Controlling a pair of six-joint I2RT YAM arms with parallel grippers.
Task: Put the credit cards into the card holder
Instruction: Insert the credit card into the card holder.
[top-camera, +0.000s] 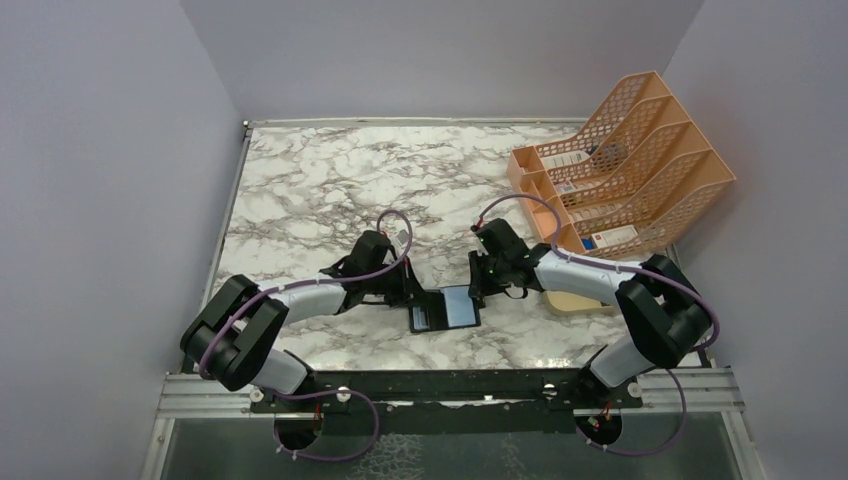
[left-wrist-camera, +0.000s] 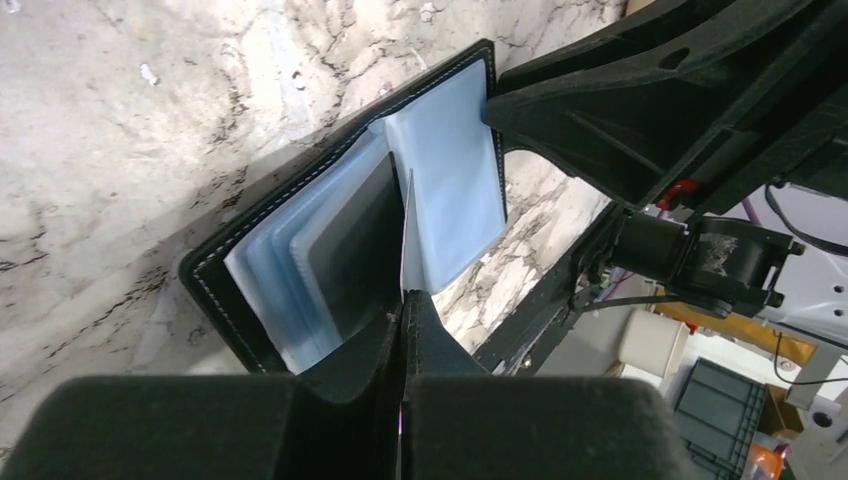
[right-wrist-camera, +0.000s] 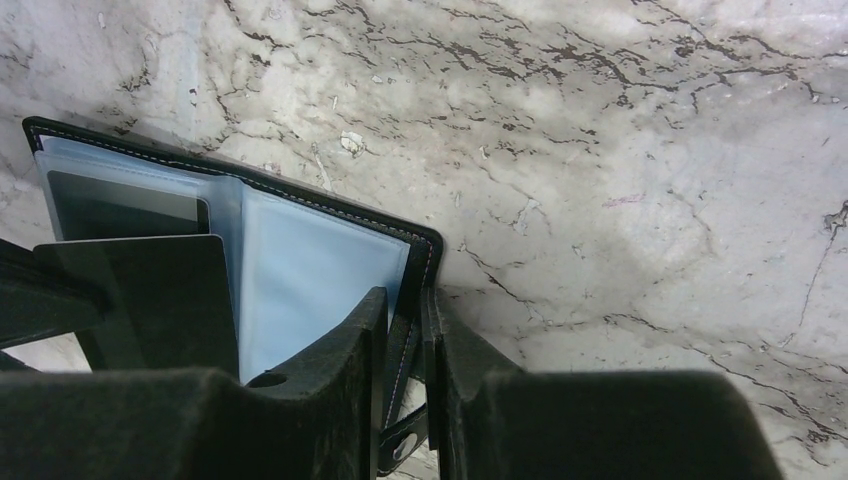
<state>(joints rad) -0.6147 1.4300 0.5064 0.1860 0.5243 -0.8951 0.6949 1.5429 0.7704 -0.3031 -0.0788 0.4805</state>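
The black card holder (top-camera: 445, 308) lies open on the marble table between my two grippers, its pale blue plastic sleeves facing up (left-wrist-camera: 450, 180) (right-wrist-camera: 310, 280). My left gripper (top-camera: 408, 292) (left-wrist-camera: 408, 300) is shut on a thin credit card (left-wrist-camera: 406, 230), seen edge-on, standing over the open sleeves. In the right wrist view that card (right-wrist-camera: 150, 300) looks dark grey. Another card sits inside a sleeve (right-wrist-camera: 125, 205). My right gripper (top-camera: 478, 290) (right-wrist-camera: 403, 300) is shut on the holder's right cover edge, by the snap tab.
An orange mesh file rack (top-camera: 620, 170) with white boxes stands at the back right. A tan dish (top-camera: 575, 300) lies partly under my right arm. The holder is close to the table's near edge (top-camera: 440, 368).
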